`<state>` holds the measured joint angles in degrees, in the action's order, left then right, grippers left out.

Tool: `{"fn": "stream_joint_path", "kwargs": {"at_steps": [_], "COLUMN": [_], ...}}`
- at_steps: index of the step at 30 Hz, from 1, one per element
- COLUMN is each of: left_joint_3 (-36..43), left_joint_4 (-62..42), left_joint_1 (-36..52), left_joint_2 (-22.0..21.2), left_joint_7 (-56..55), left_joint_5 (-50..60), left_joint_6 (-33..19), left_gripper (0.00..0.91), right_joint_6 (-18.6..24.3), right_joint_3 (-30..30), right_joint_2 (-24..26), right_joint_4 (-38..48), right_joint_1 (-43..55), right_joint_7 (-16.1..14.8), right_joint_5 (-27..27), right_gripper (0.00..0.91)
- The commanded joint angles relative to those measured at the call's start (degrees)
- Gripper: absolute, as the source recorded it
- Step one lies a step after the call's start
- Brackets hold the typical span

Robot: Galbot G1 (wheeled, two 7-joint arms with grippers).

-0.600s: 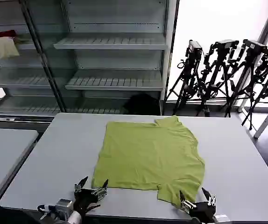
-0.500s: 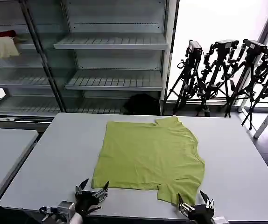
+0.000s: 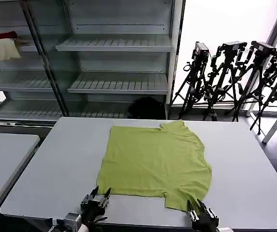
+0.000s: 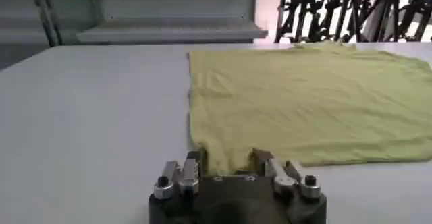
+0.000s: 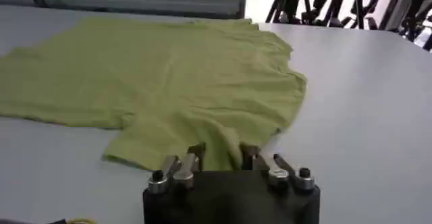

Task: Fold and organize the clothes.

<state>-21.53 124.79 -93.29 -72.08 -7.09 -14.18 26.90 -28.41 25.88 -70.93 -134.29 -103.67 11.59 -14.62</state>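
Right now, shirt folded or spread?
Spread: the shirt lies flat in one layer on the table, both sleeves out, no fold visible.

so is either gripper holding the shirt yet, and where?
Neither holds it: left gripper open around the T-shirt near edge, right gripper open around its near sleeve.

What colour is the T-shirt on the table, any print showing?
Plain lime green T-shirt, no print visible on the upward face; clearest in the head view.
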Motion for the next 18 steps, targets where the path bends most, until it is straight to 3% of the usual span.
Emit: {"fn": "stream_joint_path", "kwargs": {"at_steps": [1, 10, 15, 18], "left_joint_3": [0.6, -1.9, -3.3, -3.2], "left_joint_4": [-0.5, 3.1, 3.7, 2.6], "left_joint_1": [-0.2, 3.7, 11.6, 16.5], "left_joint_2": [-0.2, -1.5, -1.9, -2.2], "left_joint_7": [0.0, -0.1, -1.2, -1.7], "left_joint_5": [1.0, -3.4, -7.9, -8.9], "left_joint_6": [-0.6, -3.3, 1.5, 4.4], "left_gripper": [0.010, 0.000, 0.000, 0.000], "right_joint_6": [0.3, 0.8, -4.4, -4.8], "right_joint_3": [-0.1, 3.8, 5.2, 5.2], "right_joint_2": [0.0, -1.9, -4.3, -5.1], "right_joint_4": [-0.3, -2.9, -2.0, 0.5], "right_joint_1": [-0.1, 4.0, 11.4, 17.5], "right_joint_7": [0.0, -0.4, -0.7, -0.8], "right_joint_5": [-0.1, -2.7, -3.0, -3.0], "right_gripper": [0.000, 0.000, 0.000, 0.000]}}
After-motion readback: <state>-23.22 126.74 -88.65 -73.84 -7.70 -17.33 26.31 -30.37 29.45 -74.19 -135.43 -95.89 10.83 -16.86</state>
